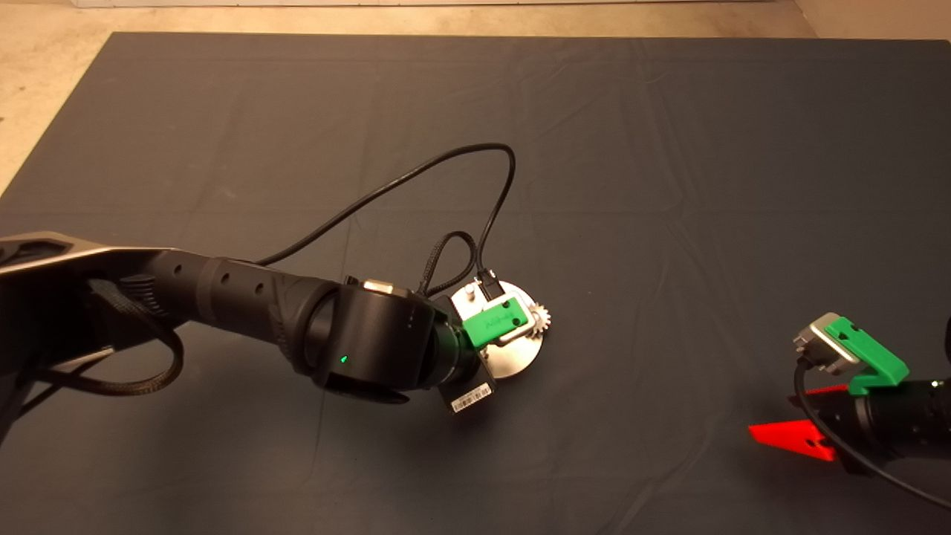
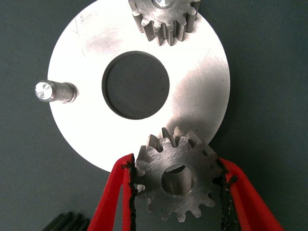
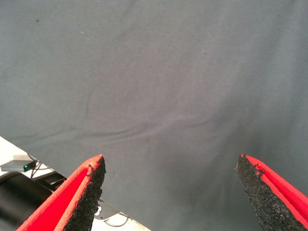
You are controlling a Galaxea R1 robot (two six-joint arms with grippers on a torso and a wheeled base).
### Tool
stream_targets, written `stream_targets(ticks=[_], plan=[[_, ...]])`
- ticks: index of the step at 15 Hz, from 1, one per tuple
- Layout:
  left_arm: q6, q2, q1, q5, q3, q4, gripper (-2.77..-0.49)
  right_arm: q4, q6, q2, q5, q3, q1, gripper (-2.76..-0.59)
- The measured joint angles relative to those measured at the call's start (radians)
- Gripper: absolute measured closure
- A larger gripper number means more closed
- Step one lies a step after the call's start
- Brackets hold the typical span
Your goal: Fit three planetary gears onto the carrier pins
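The flat round silver plate (image 2: 86, 57) lies on the mat; in the head view (image 1: 520, 360) my left arm covers most of it. One planetary gear (image 2: 163, 19) sits on a carrier pin at the plate's rim and also shows in the head view (image 1: 541, 319). One carrier pin (image 2: 50, 91) stands bare. My left gripper (image 2: 176, 168) is shut on a second planetary gear (image 2: 178, 197) at the rim, and a pin top shows inside its bore. A third gear is out of view. My right gripper (image 3: 171, 161) is open and empty over bare mat at the lower right (image 1: 799, 412).
The dark mat (image 1: 669, 186) covers the table, with pale floor beyond its far and left edges. A black cable (image 1: 416, 178) loops from the left wrist over the mat behind the plate.
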Motion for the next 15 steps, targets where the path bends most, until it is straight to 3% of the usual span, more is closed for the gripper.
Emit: stream_targets(ticks=[15], plan=[[-0.019,0.009,-0.003,0.0,-0.002,-0.001,-0.81,0.0,-0.001,-0.001,0.001,0.0,0.0,-2.02]])
